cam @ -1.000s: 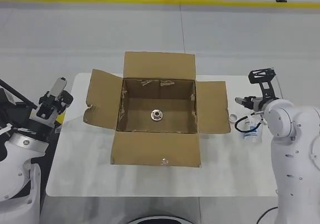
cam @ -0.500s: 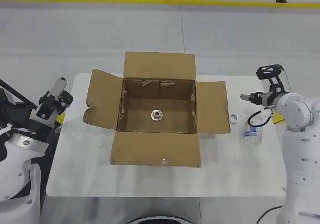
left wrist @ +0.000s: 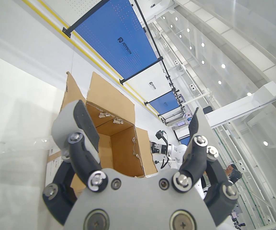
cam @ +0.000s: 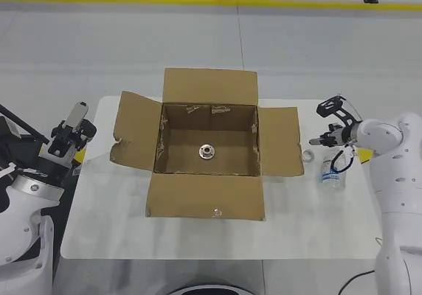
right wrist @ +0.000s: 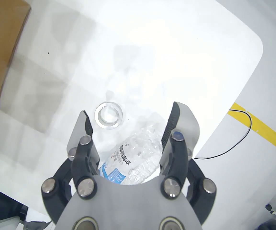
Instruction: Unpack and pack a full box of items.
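Note:
An open cardboard box (cam: pixel 209 140) with all flaps spread stands mid-table; a small round metal part (cam: pixel 206 151) lies on its floor. Right of the box a clear plastic water bottle (cam: pixel 332 173) lies on the table beside a silver metal ring (cam: pixel 308 155). My right gripper (right wrist: pixel 130 120) hangs open just above the bottle (right wrist: pixel 138 154), the ring (right wrist: pixel 108 115) close to one finger. Its arm (cam: pixel 340 134) sits over the table's right side. My left gripper (left wrist: pixel 138 120) is open and empty off the table's left edge, facing the box (left wrist: pixel 114 125).
The white table (cam: pixel 122 221) has bare surface in front of the box and on its left. A black cable (right wrist: pixel 236 142) trails over the floor by a yellow line past the table's right corner.
The right arm swung from beside the bottle out to the right and back in, with its gripper now turned down over the bottle. The left arm kept still.

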